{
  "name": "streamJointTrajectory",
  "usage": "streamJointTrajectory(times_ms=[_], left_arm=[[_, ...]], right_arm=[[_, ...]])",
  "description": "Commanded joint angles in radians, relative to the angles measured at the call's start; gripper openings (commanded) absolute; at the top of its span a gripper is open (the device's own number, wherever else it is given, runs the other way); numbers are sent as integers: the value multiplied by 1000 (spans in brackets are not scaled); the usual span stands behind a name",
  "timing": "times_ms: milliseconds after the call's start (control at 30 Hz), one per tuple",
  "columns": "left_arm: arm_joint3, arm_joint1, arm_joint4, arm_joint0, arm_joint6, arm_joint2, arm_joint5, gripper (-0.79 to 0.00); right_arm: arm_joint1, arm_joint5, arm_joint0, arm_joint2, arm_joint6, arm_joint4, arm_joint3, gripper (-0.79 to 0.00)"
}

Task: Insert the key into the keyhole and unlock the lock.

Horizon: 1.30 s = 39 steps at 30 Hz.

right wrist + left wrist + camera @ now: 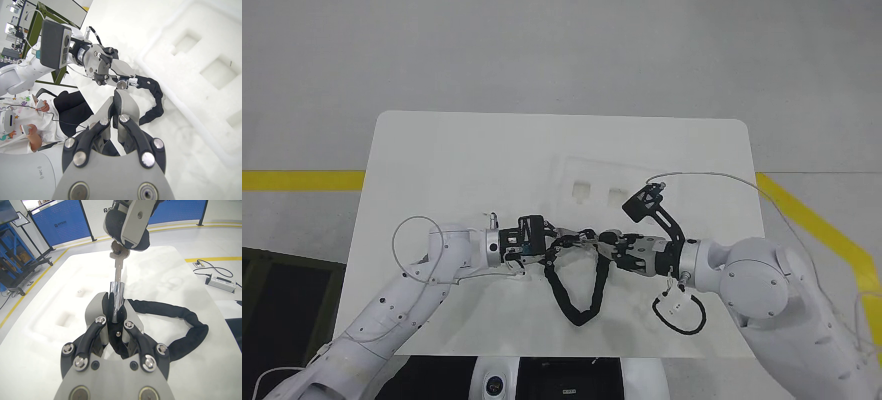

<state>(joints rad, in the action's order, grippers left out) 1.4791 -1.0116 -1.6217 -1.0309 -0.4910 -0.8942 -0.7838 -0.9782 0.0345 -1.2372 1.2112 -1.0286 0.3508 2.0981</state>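
Observation:
My left gripper (113, 297) is shut on the chrome lock cylinder (117, 302), which it holds with the keyhole end facing away from it. The lock's black cloth-covered chain (179, 315) trails off in a loop onto the table (577, 295). My right gripper (130, 244) is shut on the head of the silver key (119, 262). The key's blade tip sits in the mouth of the cylinder. In the top view the two grippers meet tip to tip over the table's middle, left gripper (560, 243) and right gripper (598, 243). From the right wrist, the cylinder's face (121, 84) lies just beyond my right gripper (115, 95).
A white foam tray (587, 165) with square recesses lies on the white table (442, 170) just behind the grippers. Its raised rim (189, 111) runs close by the chain. The table's left and right parts are bare.

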Motion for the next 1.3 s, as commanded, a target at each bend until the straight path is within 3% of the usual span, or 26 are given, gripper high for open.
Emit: streamJointTrajectory(times_ms=[0,700,1267], left_arm=[[0,-1,-2,1,-1,0,-2,-785],[-3,-4,0,-5,3,-12,-6,-785],[1,-7,0,-6,8,-15,-13,-785]], right_arm=[[0,0,4,-6,-1,-2,-2,-785],[17,-4,-51,86,-8,-2,41,-785],[15,4,-16,40,-15,-4,14,-785]])
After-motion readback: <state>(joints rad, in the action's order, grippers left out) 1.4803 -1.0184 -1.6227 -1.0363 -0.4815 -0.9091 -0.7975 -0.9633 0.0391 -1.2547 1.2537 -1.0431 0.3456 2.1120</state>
